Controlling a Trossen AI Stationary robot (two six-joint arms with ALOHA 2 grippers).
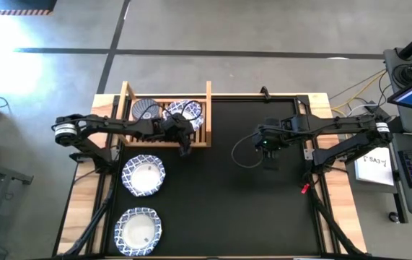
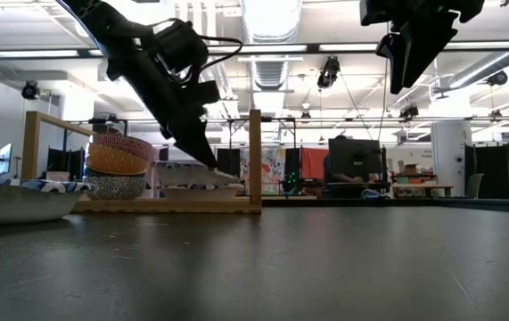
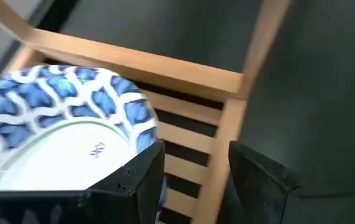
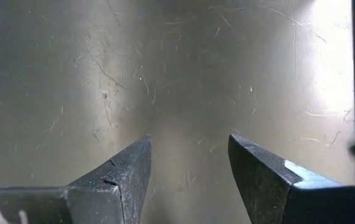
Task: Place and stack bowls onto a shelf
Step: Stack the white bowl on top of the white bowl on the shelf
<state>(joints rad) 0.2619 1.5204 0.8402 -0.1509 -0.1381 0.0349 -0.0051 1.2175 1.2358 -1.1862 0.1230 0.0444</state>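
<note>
While the shelf [image 1: 166, 142] already holds a small-bowl stack [image 2: 116, 166] and a wide bowl [image 1: 185, 113], the left gripper [image 3: 193, 180] gapes empty beside it, the right gripper [image 4: 189, 177] hangs open over bare table, and two wide bowls [image 1: 143, 175] wait.

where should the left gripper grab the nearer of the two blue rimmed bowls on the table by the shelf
Probably by the rim of the nearer large bowl: it sits upright and open, so come from above, one finger inside the wall, one outside. The side facing the left gripper looks easiest.
</note>
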